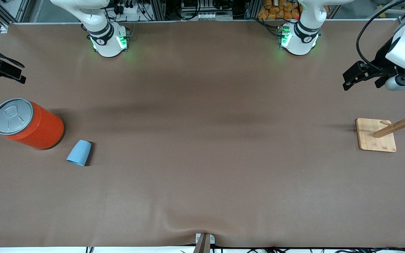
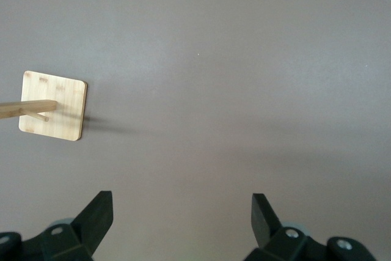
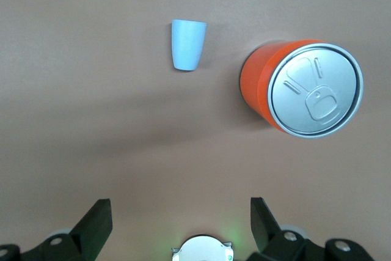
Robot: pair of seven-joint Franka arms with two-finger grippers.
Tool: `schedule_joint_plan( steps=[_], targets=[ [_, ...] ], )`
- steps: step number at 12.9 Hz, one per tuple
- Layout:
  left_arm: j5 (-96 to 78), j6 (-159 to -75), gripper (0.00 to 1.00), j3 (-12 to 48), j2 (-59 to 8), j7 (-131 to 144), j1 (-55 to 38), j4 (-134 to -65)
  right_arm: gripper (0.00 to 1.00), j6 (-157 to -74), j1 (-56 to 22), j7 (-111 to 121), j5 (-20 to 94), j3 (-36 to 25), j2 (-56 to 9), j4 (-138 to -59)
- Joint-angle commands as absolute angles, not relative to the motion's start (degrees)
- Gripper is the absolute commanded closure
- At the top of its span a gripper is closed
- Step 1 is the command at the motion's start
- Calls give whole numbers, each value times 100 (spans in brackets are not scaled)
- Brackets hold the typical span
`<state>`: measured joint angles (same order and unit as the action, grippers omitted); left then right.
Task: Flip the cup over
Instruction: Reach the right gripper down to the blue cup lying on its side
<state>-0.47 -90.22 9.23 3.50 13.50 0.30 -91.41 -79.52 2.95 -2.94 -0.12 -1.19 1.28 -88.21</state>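
Your front view looks down from high across the table [image 1: 202, 158], facing both bases. Your right wrist view looks straight down, high up, onto the red can [image 3: 302, 90]; the front view shares it [image 1: 30, 124]. Your left wrist view looks down beside the bamboo stand [image 2: 52, 105], likewise shared [image 1: 376, 135].

A red-orange can [image 1: 30, 123] with a grey lid stands upright toward the right arm's end; a wooden peg stand [image 1: 377, 135] toward the left arm's.

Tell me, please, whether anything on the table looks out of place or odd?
Only the cup: it lies on its side beside the upright red can, toward the right arm's end. Both tools, left and right, hang open, away from it.
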Motion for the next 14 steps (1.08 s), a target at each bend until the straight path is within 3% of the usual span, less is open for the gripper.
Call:
schedule_joint_plan(
  steps=[1,9,14],
  targets=[
    [-9,-8842,0,940,255,908,79,-8965,0,-8182,159,-194,-88,-123,-166,-8806],
    [-9,-8912,0,949,18,580,53,-8965,0,-9964,-35,228,-88,-123,-1721,-9377],
    [-35,-9018,0,940,-79,554,412,-8974,0,-11607,0,264,-88,-123,-2047,-10465]
  ],
)
